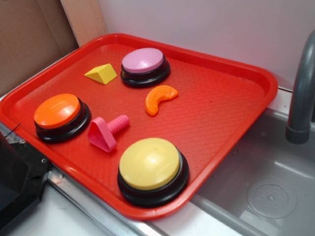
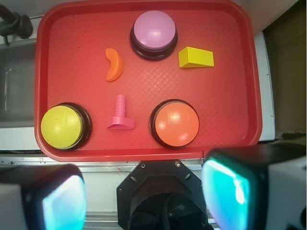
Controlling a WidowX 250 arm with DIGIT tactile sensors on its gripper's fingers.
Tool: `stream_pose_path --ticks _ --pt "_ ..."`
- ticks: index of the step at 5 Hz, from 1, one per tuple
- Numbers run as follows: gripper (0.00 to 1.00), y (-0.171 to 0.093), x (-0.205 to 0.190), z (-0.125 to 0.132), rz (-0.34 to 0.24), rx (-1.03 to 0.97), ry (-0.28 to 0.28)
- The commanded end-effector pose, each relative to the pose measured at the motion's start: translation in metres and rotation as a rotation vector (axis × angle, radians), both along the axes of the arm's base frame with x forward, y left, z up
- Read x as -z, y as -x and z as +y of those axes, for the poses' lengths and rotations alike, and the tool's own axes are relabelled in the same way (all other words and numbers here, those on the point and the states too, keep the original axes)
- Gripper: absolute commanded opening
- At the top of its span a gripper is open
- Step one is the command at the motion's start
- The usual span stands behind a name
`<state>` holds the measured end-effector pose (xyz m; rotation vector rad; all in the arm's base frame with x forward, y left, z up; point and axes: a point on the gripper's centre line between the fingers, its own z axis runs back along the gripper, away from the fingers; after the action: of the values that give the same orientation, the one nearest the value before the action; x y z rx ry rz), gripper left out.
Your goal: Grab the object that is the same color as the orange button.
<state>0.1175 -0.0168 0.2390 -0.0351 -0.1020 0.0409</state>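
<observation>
The robot's gripper (image 2: 139, 199) hangs wide open and holds nothing, high above the red plastic tray (image 2: 240, 72). The big round orange button (image 2: 175, 123) sits nearest it. The small shiny orange crescent (image 2: 114, 63) lies farther off (between the lilac button (image 2: 154, 32) and the pink bolt piece (image 2: 120, 114)).

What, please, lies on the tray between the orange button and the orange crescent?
The pink bolt-like piece sits near that line, slightly to one side of it, between the orange button and the orange crescent; otherwise bare red tray. The wrist view shows it best.
</observation>
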Motion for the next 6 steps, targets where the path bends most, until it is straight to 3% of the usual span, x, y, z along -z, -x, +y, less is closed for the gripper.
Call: stream_pose_path --ticks 1,2,3,4,6 --pt "1.0 0.0 0.0 0.0 0.0 0.0 0.0" --pt "1.0 -0.012 0.008 -0.004 -0.02 0.042 0.006" --pt "1.0 -0.033 0.02 -0.002 -0.025 0.012 0.071" --pt "1.0 -0.064 0.038 0.0 -0.038 -0.041 0.079" --pt "1.0 -0.135 0.107 -0.011 -0.02 -0.171 -0.016"
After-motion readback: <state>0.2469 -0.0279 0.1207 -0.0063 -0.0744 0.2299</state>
